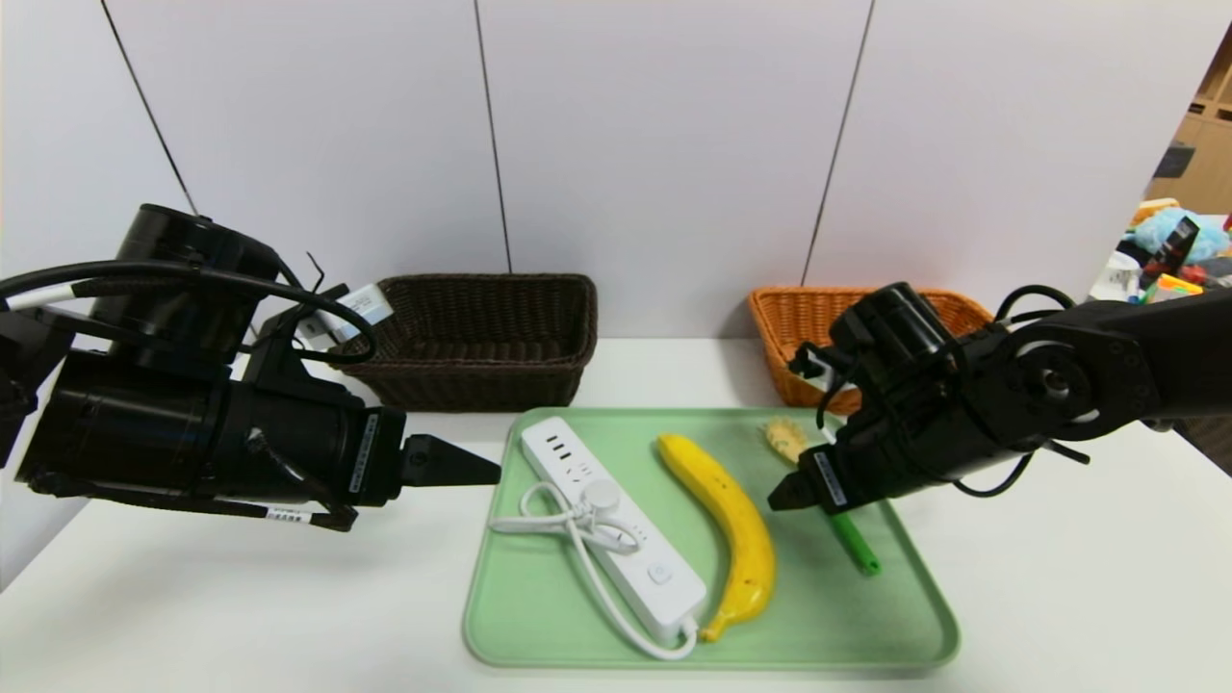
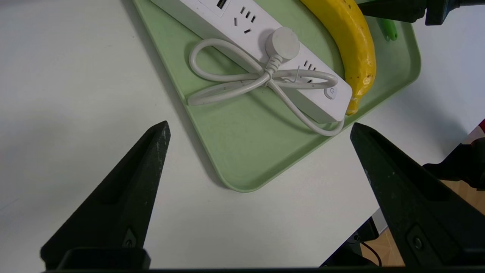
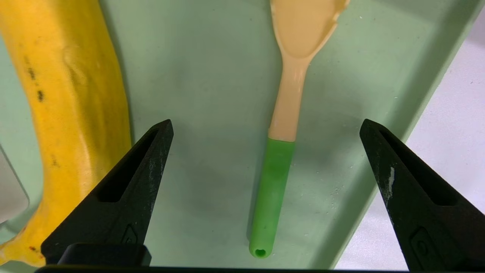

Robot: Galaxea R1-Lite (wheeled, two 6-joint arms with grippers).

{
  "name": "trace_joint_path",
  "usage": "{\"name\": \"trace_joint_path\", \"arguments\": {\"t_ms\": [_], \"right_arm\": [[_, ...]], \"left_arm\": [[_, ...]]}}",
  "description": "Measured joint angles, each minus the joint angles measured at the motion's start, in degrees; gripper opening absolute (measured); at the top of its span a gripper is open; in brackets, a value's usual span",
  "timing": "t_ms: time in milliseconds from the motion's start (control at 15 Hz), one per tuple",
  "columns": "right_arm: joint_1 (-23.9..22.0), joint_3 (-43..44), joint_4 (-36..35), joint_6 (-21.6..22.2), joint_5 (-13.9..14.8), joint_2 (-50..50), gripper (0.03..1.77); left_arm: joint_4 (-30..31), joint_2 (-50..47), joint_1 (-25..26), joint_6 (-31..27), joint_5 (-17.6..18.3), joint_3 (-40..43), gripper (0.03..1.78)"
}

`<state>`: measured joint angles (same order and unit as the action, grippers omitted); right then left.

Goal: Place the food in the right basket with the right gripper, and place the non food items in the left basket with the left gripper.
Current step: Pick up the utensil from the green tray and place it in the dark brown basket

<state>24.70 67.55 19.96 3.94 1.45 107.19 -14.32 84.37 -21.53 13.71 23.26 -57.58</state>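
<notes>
Risking a wrong pick: right gripper (image 3: 265, 127) jaws gape empty over the spoon (image 3: 282, 113), banana (image 3: 72, 94) just outside one jaw.

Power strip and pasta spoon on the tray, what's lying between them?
The banana lies between the power strip and the pasta spoon on the green tray, seen in the head view.

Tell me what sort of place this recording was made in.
Probably a lab or office test bench, not a home: a bare white table against plain white wall panels, a staged green tray with two baskets behind it, and cluttered shelves beyond the panels on the right.
</notes>
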Motion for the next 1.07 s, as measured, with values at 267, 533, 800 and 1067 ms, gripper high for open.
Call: {"name": "trace_joint_path", "arguments": {"t_ms": [267,533,800,1067], "right_arm": [[0.35,1.06,1.21,-0.24,1.27,0.20,1.70],[0.57,5.68,8.95,0.05,1.71,0.50,1.70],[0.82,10.51,14.41,2.01,2.95,2.15,1.70],[1.45,11.53,14.43,2.17,2.99,3.54,1.70]], "left_arm": [[-0.02,0.00,-0.02,0.09,0.00,0.05,1.69],[0.02,0.00,-0.05,0.09,0.05,0.05,1.69],[0.07,0.00,-0.07,0.09,0.02,0.00,1.69],[0.09,-0.02,-0.07,0.06,0.00,0.00,1.69]]}}
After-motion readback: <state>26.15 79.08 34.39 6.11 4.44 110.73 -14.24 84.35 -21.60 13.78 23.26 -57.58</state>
